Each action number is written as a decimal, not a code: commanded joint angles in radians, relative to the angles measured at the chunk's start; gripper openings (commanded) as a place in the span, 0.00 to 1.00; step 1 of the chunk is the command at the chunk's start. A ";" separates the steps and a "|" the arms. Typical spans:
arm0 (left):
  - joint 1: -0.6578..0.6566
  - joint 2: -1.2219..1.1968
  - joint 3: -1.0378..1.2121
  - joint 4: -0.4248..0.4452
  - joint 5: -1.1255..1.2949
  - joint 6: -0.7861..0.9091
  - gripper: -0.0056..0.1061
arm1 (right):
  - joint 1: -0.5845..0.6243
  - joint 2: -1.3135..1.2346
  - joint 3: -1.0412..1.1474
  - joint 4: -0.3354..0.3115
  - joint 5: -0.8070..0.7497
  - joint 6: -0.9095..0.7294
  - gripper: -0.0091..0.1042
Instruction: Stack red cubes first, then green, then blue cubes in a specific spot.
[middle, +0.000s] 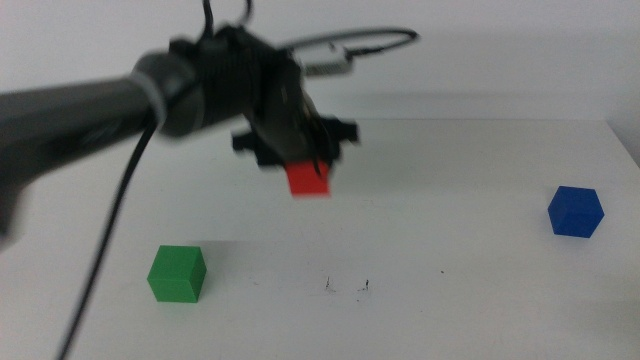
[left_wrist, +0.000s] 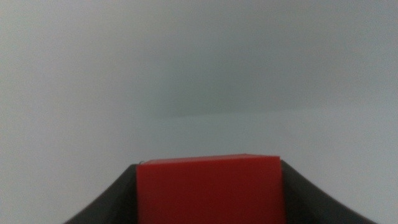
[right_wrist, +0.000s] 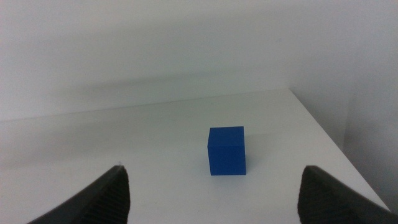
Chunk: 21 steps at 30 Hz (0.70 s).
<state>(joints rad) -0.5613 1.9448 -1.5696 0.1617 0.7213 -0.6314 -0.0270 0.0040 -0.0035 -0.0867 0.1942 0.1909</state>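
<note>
**Red cube aloft over white table**

Clamped between the dark jaws of the left gripper (middle: 308, 172), red cube (middle: 308, 180) held clear of the table (middle: 480, 190), above and behind the marked spot (middle: 346, 286) with its tiny dark specks near the front edge. Seen filling the gap between the jaws in the left wrist view (left_wrist: 210, 190), a jaw pressed against each side. Blurred in the middle view, arm and cable alike. Resting on the tabletop at front left, green cube (middle: 177, 273); well apart at far right, blue cube (middle: 575, 211). Spread wide and empty, right gripper (right_wrist: 214, 199), facing the blue cube (right_wrist: 226, 151) from a short way back, near the table's corner.
</note>
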 joint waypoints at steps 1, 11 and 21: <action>-0.082 -0.118 0.183 0.098 -0.121 -0.228 0.28 | -0.003 -0.004 0.003 -0.012 -0.011 -0.005 0.90; -0.246 -0.057 0.280 0.289 -0.140 -0.558 0.28 | -0.003 -0.004 0.003 -0.012 -0.011 -0.005 0.90; -0.246 0.042 0.280 0.270 -0.179 -0.559 0.28 | -0.003 -0.004 0.003 -0.012 -0.011 -0.005 0.90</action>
<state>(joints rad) -0.8021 1.9826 -1.2898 0.4333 0.5577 -1.1814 -0.0270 0.0040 -0.0035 -0.0867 0.1942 0.1909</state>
